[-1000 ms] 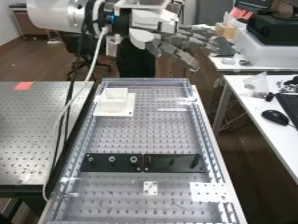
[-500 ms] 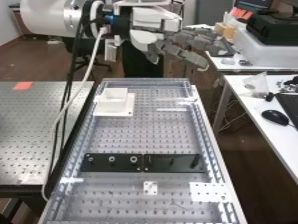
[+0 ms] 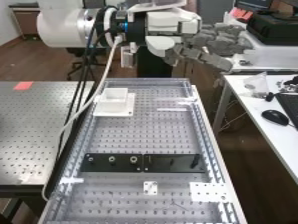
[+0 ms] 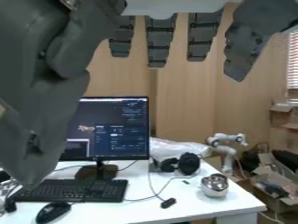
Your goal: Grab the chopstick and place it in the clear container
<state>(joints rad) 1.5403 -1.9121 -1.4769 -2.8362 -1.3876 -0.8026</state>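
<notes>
High view, clock set at the tray's centre. Over the last second the hand (image 3: 225,46) has travelled toward 3 o'clock, with the arm (image 3: 63,23) following and looming larger. It is now off the tray's far end at 1 o'clock. Fingers (image 4: 158,42) straight, thumb (image 4: 40,100) apart from them: open, nothing held. Judged as free positioning, no pick begun; the hand must come back over the tray and lower.

Outward from there: the clear tray (image 3: 201,131), probably the named container, has see-through walls round a perforated board and has not shifted. A thin pale strip (image 3: 171,109) lies crosswise at 1 o'clock on the board; chopstick or mere glare, cannot tell, so its position is unconfirmed. If it is the chopstick, it is slim and low, a fingertip pinch would be needed, and it could roll. White block (image 3: 114,102) at 11 o'clock, unchanged.
</notes>
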